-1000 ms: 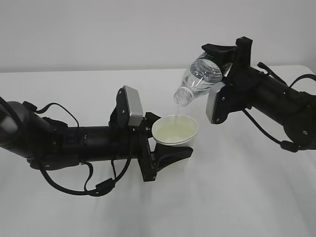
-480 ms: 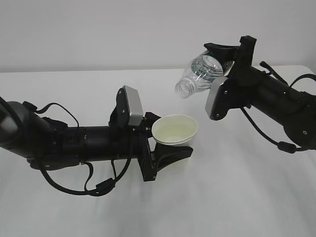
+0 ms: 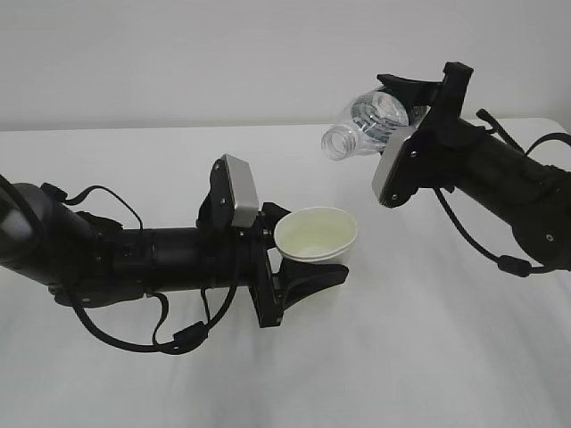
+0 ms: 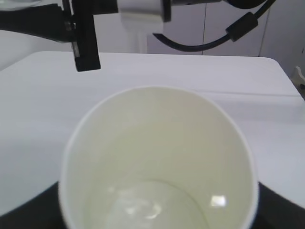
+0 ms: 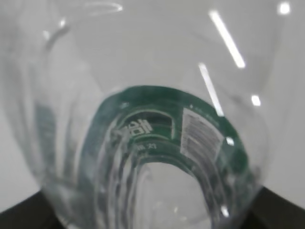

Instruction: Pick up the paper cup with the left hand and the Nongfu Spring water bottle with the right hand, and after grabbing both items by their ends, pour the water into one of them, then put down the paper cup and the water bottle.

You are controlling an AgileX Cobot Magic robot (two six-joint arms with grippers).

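Paper cup point(image 3: 316, 235) and Nongfu Spring water bottle point(image 3: 370, 125), both held aloft.
Cup is clamped upright in the left hand point(image 3: 294, 259) to keep its water; bottle is clamped by the right hand point(image 3: 416, 105), its mouth held beyond and above the cup rim.

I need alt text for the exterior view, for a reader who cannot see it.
Two black robot arms work above a white table: the left gripper holds a paper cup upright, and the right gripper holds an uncapped clear water bottle almost level, mouth toward the cup, with no stream.
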